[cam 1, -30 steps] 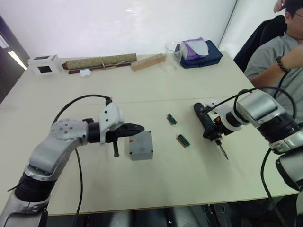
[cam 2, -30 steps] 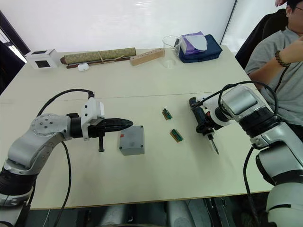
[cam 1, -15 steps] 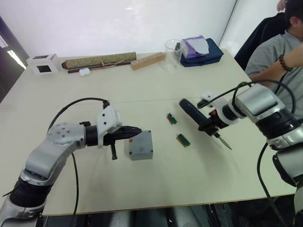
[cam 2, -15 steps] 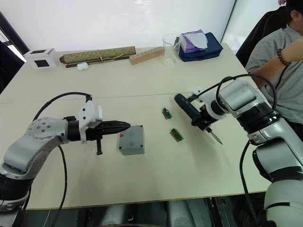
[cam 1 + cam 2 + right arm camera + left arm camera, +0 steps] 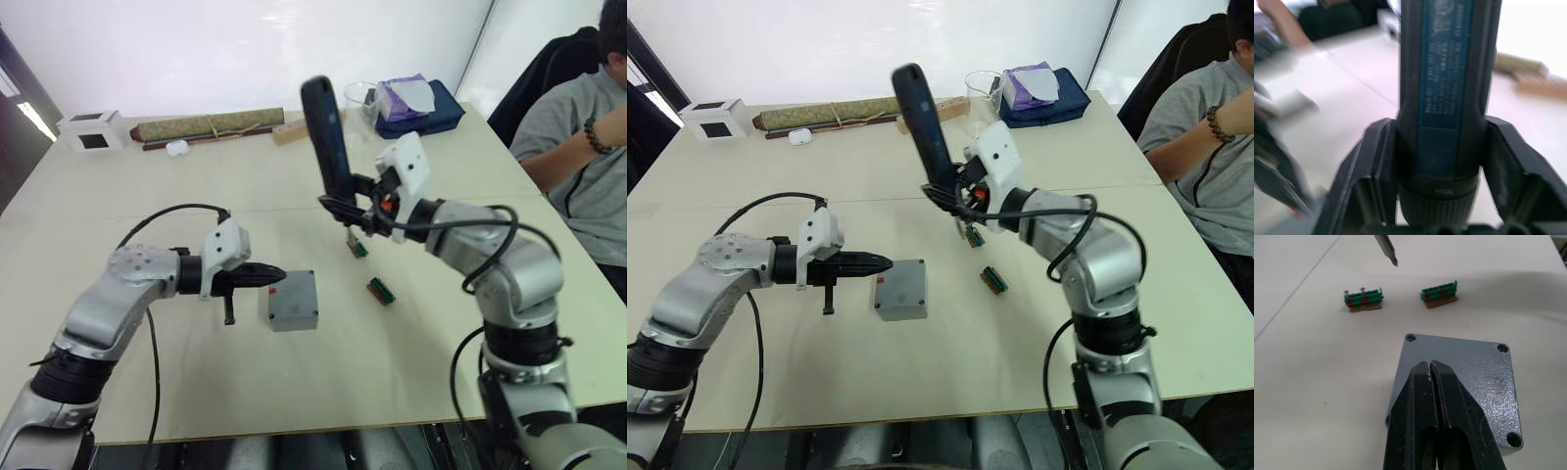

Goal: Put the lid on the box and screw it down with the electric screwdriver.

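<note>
A small grey box (image 5: 292, 300) sits on the pale table (image 5: 323, 382), a little left of centre. Its flat grey lid (image 5: 1459, 377), marked with a small red dot, already rests squarely on top. Screw holes show at the lid's corners; whether any hold screws is too small to tell. So the lidding looks done, and the screwing down appears still to come.

The left gripper (image 5: 277, 274) hovers at the box's left edge with its two black fingers pressed together, holding nothing, the tips over the lid.

The right gripper (image 5: 364, 208) is raised above the table behind and to the right of the box, clamped around the electric screwdriver (image 5: 326, 137). The tool stands nearly upright, its dark body pointing up and its metal bit (image 5: 1387, 248) pointing down, well apart from the lid.

Two small green connector strips (image 5: 379, 290) lie on the table just right of the box. A seated person (image 5: 578, 147) is at the far right edge.
</note>
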Robot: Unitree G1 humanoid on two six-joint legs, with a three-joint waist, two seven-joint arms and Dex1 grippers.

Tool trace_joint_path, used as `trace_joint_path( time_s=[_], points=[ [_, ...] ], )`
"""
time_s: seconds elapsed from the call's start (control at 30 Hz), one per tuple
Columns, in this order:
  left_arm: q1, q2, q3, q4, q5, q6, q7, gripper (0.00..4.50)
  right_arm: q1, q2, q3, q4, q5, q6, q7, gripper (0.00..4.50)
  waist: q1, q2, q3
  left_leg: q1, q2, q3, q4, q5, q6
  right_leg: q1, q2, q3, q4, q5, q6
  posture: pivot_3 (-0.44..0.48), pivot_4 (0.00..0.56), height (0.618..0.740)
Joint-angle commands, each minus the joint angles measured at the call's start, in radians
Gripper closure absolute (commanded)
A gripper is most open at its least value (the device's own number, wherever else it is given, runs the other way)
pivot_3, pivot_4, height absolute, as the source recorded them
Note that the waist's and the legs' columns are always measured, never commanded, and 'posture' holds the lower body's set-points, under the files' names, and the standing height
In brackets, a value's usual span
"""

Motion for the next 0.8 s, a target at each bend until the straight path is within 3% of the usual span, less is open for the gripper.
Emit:
trace_joint_path(
  time_s=[0.03, 0.37, 0.8],
  points=[
    [-0.020, -0.015, -0.015, 0.019, 0.016, -0.016, -0.014, 4.50, 0.039, 0.054, -0.019, -0.077, 0.022, -0.141, -0.016, 2.45, 0.000, 0.000, 0.000, 0.000, 0.000, 0.000, 0.000, 0.000, 0.000, 0.000, 0.000, 0.000, 0.000, 0.000, 0.000, 0.000, 0.150, 0.736],
    [-0.008, -0.017, -0.061, 0.082, 0.095, -0.058, -0.035, 4.50, 0.182, 0.148, 0.090, 0.019, -0.060, -0.394, -0.027, 2.45, -0.002, 0.000, 0.000, 0.001, 0.000, 0.000, 0.000, 0.000, 0.000, 0.000, 0.001, 0.000, 0.000, 0.000, 0.000, 0.000, 0.150, 0.736],
    [-0.005, -0.014, -0.059, 0.085, 0.107, -0.055, -0.046, 4.50, 0.258, 0.171, 0.148, -0.004, -0.065, -0.426, -0.042, 2.45, -0.001, 0.000, 0.000, 0.002, 0.000, 0.000, 0.000, 0.000, 0.000, 0.001, 0.001, 0.000, 0.001, 0.000, 0.000, 0.000, 0.150, 0.736]
  ],
)
